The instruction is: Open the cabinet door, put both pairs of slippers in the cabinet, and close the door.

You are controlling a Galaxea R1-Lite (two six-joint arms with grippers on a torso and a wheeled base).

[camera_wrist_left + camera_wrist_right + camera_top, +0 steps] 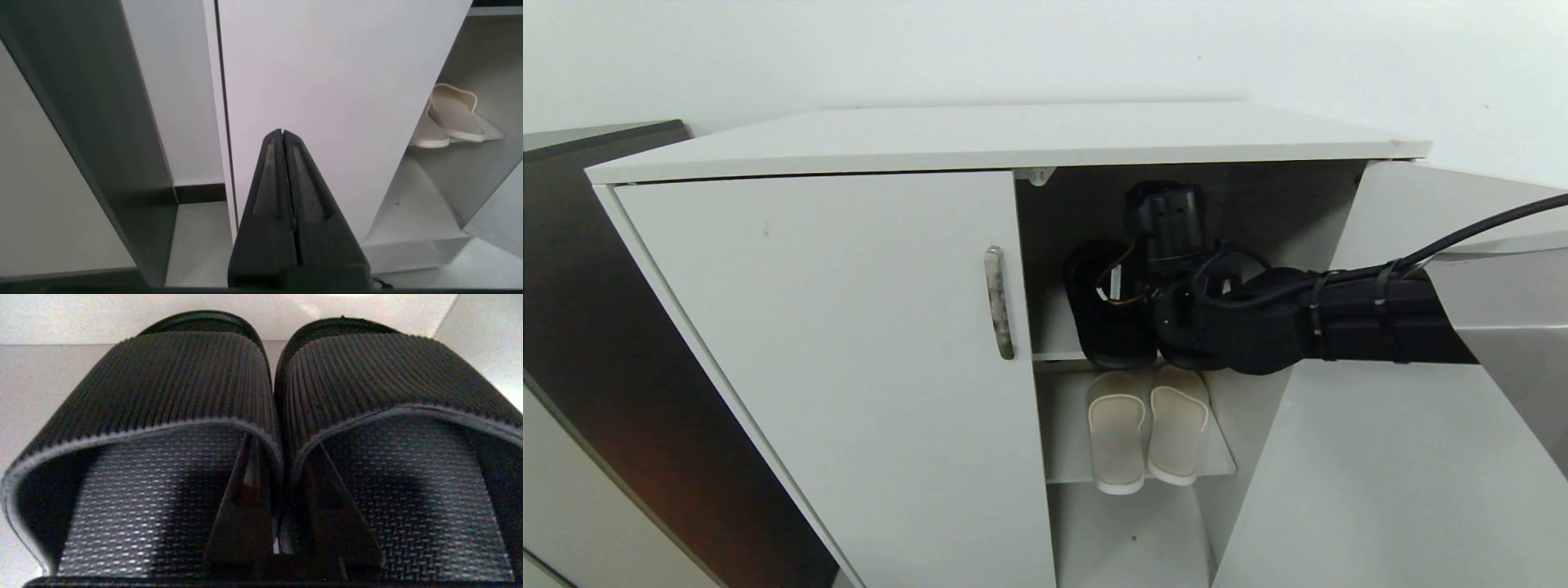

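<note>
Right gripper (282,486) was clamped on the touching inner straps of the black slippers (180,392), so that one pinch held the pair together, deep over the upper shelf of the cabinet (1013,135); whether the soles rested there could not be told. Pale slippers (1147,429) lay side by side on the shelf below. The right wrist view gave the grip, the head view the shelf. The left gripper (283,159), closed and empty, hung before the cabinet's shut left door (833,343).
</note>
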